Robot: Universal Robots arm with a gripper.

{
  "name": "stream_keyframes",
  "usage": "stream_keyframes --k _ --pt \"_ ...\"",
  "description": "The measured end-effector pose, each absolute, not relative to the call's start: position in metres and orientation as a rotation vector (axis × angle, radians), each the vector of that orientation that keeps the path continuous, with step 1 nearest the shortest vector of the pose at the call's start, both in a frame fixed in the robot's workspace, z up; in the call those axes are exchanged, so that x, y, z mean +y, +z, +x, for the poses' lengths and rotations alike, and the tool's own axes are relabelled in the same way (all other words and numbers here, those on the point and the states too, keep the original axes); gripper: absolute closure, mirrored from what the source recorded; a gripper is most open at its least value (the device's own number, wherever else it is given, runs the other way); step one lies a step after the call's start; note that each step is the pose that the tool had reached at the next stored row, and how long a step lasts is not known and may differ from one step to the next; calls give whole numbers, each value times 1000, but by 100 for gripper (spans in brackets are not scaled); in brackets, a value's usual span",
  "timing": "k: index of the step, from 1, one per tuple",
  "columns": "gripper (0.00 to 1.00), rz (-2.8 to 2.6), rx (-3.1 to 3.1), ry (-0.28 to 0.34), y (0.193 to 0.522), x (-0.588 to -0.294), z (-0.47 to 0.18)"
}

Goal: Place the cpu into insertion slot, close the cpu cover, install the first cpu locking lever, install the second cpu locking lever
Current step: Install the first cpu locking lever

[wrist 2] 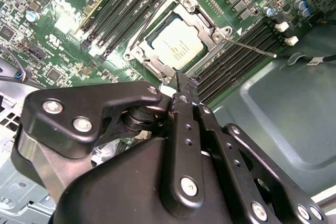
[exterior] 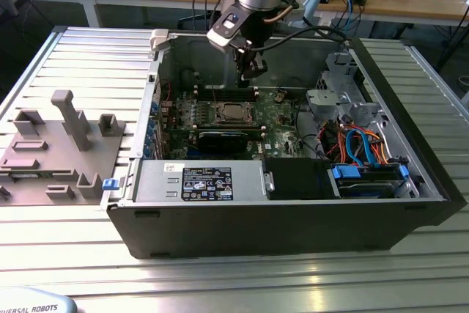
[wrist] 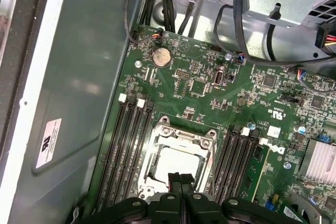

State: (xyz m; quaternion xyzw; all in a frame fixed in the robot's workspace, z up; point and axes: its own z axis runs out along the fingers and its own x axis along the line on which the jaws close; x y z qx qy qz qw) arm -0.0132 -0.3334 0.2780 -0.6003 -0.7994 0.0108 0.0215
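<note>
The cpu [wrist 2: 176,45] lies flat in the insertion slot [wrist 2: 137,52] on the green motherboard [exterior: 278,119]. The cpu cover [wrist 2: 195,14] is down, framing the chip's silver top. One thin locking lever [wrist 2: 252,47] sticks out sideways over the memory slots with its end free. A second thin lever [wrist 2: 152,19] runs along the opposite side of the socket. My gripper [exterior: 250,75] hangs above the board just behind the socket, fingers shut with nothing between them. In the first wrist view the gripper [wrist: 180,178] sits over the near edge of the cpu [wrist: 176,163].
Black memory slots [wrist: 126,145] flank the socket on both sides. The case's back wall [exterior: 198,56] rises behind the gripper. A drive cage [exterior: 333,89] with coloured cables [exterior: 359,144] fills the exterior view's right. A power supply [exterior: 198,181] lies at the front, a grey fixture [exterior: 58,144] outside.
</note>
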Motion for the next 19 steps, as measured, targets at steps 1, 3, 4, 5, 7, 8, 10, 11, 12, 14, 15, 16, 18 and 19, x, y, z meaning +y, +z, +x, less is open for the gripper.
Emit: stream_keyframes --k 1,3,4,5,7,8,10,11,12,14,15,16,18,19 --pt "89 -1858 -2480 34 278 -333 -13" --pt "89 -1851 -2485 34 278 -333 -13" --pt "89 -1849 -2486 34 278 -333 -13" --pt "89 -1846 -2488 34 278 -333 -13" --pt "89 -1844 -2491 34 278 -333 -13" --pt "89 -1842 -2491 34 278 -333 -13" --pt "89 -1840 -2493 34 278 -333 -13" --pt "89 -1839 -2494 34 278 -333 -13" --pt "89 -1837 -2495 34 278 -333 -13" --pt "89 -1836 -2497 34 278 -333 -13" --pt "89 -1834 -2497 34 278 -333 -13" --pt "89 -1833 -2499 34 278 -333 -13" --pt "89 -1831 -2500 34 278 -333 -13" --pt "89 -1831 -2500 34 278 -333 -13"
